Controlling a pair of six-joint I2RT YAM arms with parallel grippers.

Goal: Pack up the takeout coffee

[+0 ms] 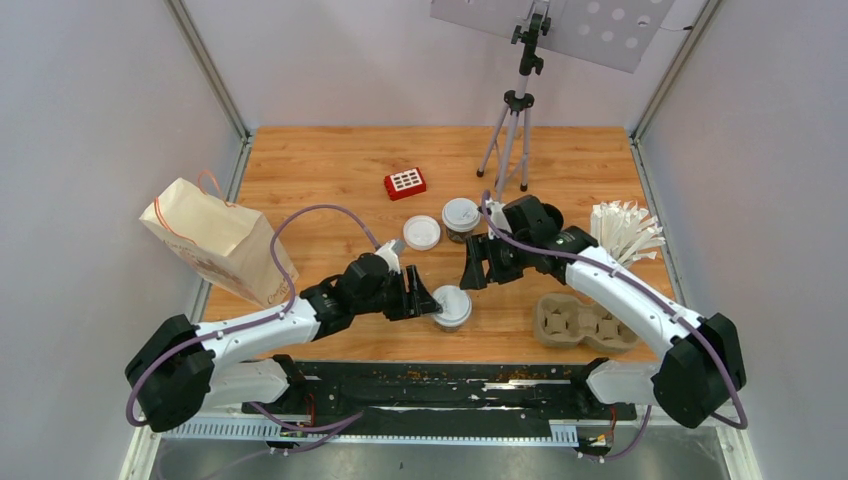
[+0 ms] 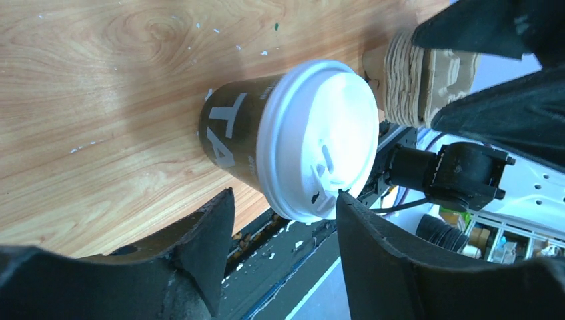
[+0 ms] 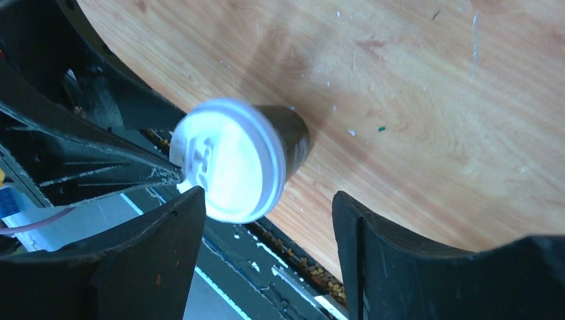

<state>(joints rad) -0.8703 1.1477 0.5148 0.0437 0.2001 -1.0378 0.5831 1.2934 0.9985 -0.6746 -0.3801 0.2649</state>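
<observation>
A black coffee cup with a white lid [image 1: 452, 306] stands near the table's front edge. My left gripper [image 1: 425, 300] is open just left of it, its fingertips level with the lid's rim. In the left wrist view the cup [image 2: 293, 143] fills the centre, beyond the open gripper [image 2: 286, 207]. My right gripper [image 1: 474, 268] is open and empty, hovering behind that cup. The right wrist view shows the same cup [image 3: 233, 160] ahead of that gripper [image 3: 266, 207]. A second lidded cup [image 1: 461, 216] stands further back. A white lid [image 1: 421, 232] sits beside it; whatever is under it is hidden.
A brown paper bag [image 1: 215, 240] lies at the left. The cardboard cup tray [image 1: 585, 322] sits at the front right, also in the left wrist view [image 2: 426, 80]. A cup of wrapped straws [image 1: 625, 232] stands at the right. A red block [image 1: 405, 183] and a tripod [image 1: 512, 130] are at the back.
</observation>
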